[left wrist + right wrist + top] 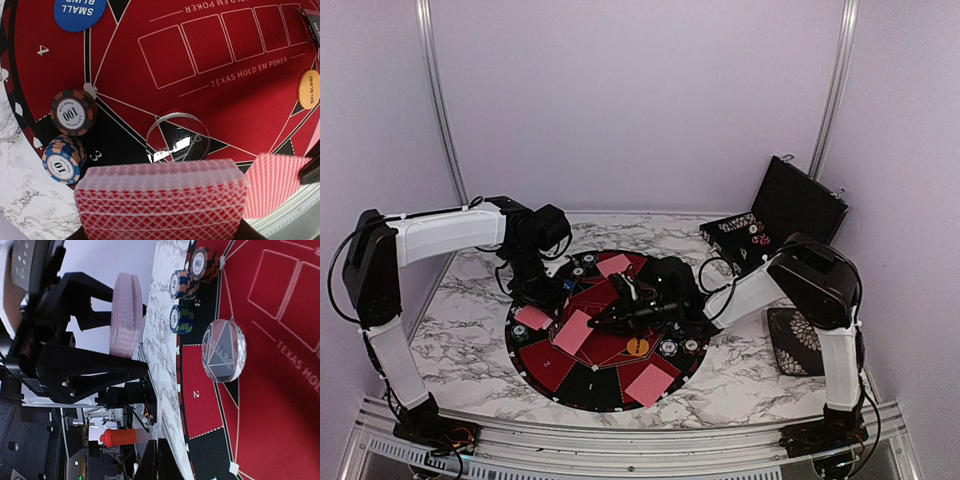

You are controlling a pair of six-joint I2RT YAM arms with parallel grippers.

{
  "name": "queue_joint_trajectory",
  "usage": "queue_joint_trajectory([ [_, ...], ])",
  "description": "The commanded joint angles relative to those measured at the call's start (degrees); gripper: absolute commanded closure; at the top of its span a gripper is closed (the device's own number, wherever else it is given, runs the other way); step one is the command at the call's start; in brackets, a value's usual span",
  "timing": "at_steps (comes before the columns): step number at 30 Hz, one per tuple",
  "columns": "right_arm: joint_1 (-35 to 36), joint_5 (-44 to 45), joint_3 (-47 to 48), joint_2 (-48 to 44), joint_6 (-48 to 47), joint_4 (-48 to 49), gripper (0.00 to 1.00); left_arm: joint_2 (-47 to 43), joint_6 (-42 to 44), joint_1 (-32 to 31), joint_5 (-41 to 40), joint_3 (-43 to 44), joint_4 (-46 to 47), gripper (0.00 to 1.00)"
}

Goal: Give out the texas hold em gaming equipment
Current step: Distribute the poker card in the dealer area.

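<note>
filling the bottom of the left wrist view, a deck of red-backed cards (161, 200) sits pinched between the left gripper's (161, 235) fingers, held edge-on above the round poker mat (240, 115); the right wrist view shows the same deck (126, 315) clamped in the black jaws of the left gripper (100, 320) over the mat's edge

just beyond the deck a clear round disc (177, 137) lies on the mat, straddling a red and a black wedge. to its left stand two chip stacks, a dark one marked 100 (73, 112) and a blue and orange one marked 10 (64, 159), close together near the mat's rim by the marble table (20, 200). a blue small blind button (80, 12) lies further up, and an orange big blind button (309, 89) sits at the right. one card (277, 182) is held in the right gripper's fingertips at lower right

from above, single cards lie apart on the mat: one (614, 265) at the top, one (650, 384) at the bottom right. the right gripper (605, 325) reaches over the mat's centre with its fingers pressed together, holding a single card. a black case (790, 205) stands open at the back right, and a flower-patterned tray (792, 342) lies beside the right arm
</note>
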Motion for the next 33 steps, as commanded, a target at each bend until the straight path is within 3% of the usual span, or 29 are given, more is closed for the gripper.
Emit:
queue_joint_trajectory([
  [1, 3.5, 2.6, 5.9, 3.1, -2.4, -3.8, 1.0, -1.0, 0.2, 1.7, -0.8, 1.8, -2.1, 0.53],
  [19, 10.8, 5.4, 17.0, 12.3, -4.9, -11.7, 0.99, -1.0, 1.1, 3.5, -1.2, 0.7, -1.9, 0.53],
  [23, 11.0, 6.2, 17.0, 11.5, -6.1, -14.4, 0.77, -1.1, 1.0, 3.5, -0.9, 0.5, -1.9, 0.53],
  [33, 10.5, 9.8, 14.0, 7.0, -10.0, -20.1, 0.43, -0.9, 1.0, 3.5, -0.3, 0.2, -1.8, 0.53],
])
